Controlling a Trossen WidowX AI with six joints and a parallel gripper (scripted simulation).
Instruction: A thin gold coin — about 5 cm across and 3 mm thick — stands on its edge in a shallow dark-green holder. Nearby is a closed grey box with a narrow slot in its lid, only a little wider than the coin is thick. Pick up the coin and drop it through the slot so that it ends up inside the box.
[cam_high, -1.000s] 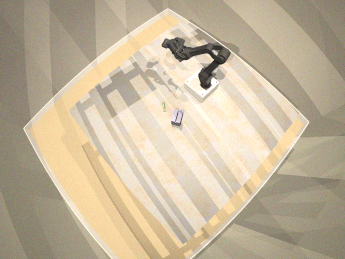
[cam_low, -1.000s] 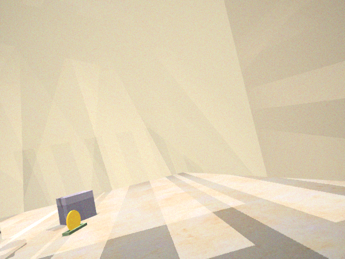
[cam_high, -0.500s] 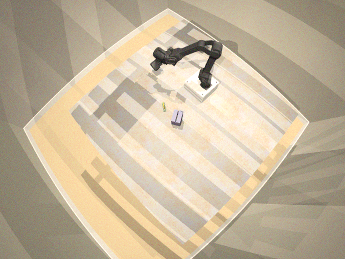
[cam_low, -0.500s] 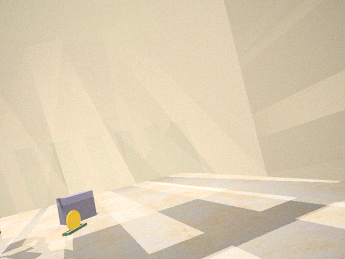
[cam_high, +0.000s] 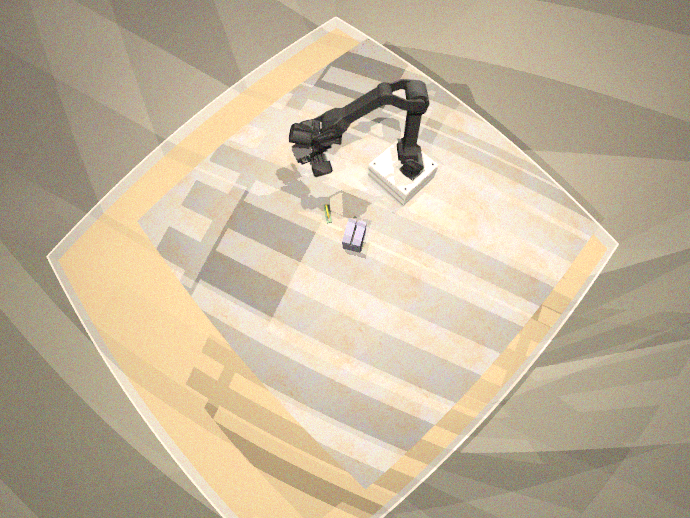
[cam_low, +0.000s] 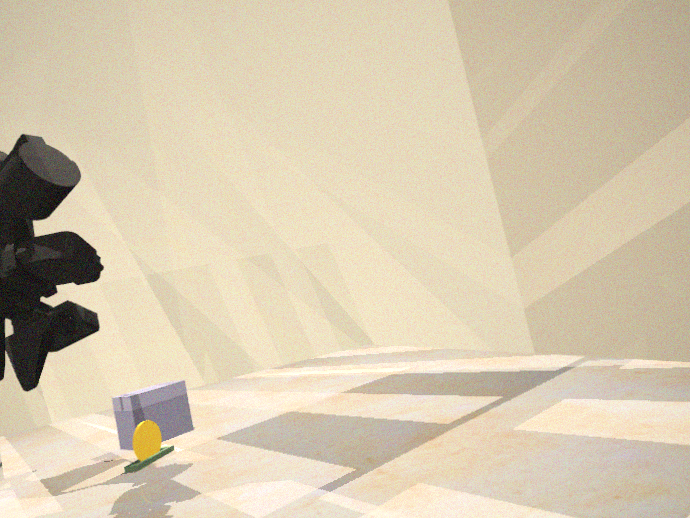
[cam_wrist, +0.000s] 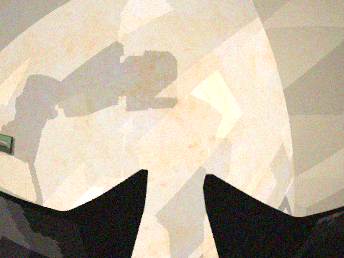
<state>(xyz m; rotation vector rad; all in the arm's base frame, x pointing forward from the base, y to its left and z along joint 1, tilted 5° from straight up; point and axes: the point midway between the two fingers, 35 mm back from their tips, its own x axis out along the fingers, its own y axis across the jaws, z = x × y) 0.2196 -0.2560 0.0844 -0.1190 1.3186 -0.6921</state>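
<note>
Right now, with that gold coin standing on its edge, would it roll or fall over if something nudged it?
Probably. The coin is a thin disc balanced on its edge, so a sideways push would likely tip it flat. The green holder looks shallow and grips only the bottom, giving little support. Lifted free, its round rim could let it roll. The gripper is partly open and empty.

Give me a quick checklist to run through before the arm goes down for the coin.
1. Coin upright in its green holder: ok.
2. End effector empty, fingers partly apart with a gap wider than the coin's edge: ok.
3. End effector above the coin: not ok, it is off to one side.
4. Finger gap lined up with the coin's edge: cannot tell.
5. Grey box close to the holder, slot uncovered: ok.
</note>
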